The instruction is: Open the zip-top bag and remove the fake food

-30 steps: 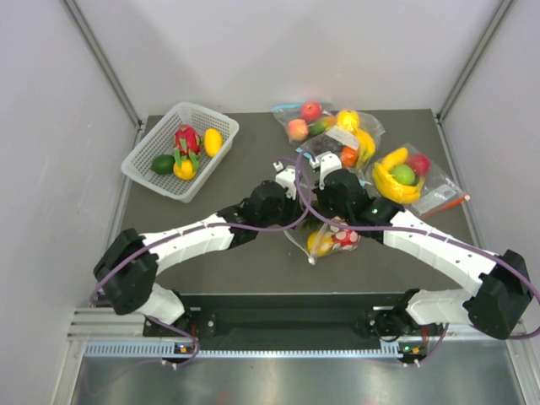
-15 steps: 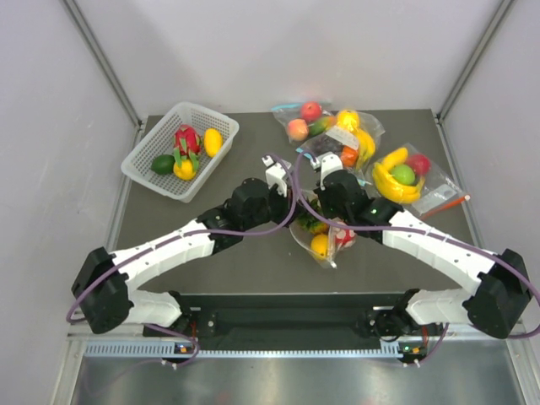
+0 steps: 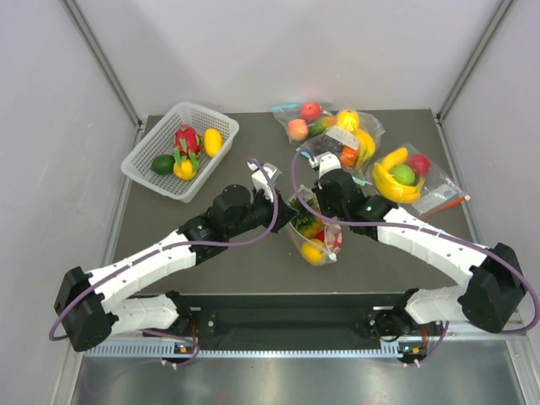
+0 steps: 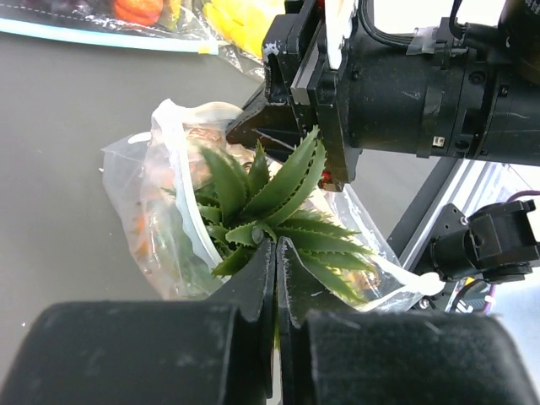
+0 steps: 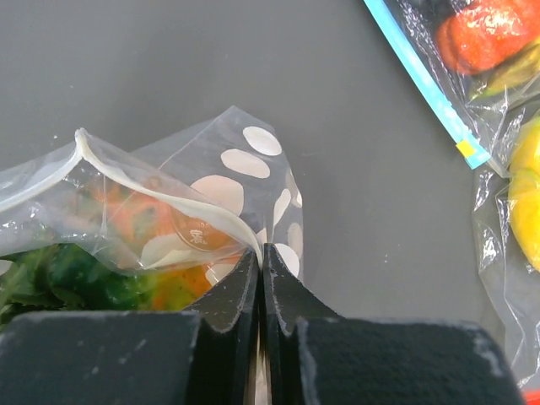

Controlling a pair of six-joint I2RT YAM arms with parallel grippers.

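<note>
Jaws of the right gripper [image 5: 261, 251] clenched the bag [image 5: 246, 160] rim; those of the left gripper [image 4: 276, 250] pinched, apparently, the pineapple [image 4: 263, 199] crown.

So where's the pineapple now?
Top view: the pineapple is mid-table, in the dotted bag, between the left gripper and right gripper. Its green crown pokes out of the bag's mouth.

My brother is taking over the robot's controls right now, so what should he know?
Left pincer: shut on the pineapple by its green crown, which sticks out of the bag's mouth.
Right pincer: shut on the rim of the dotted zip-top bag.
Done: the bag is open.
Left: pull the pineapple out, then the yellow-orange fruit and the red piece, both inside the bag.
</note>
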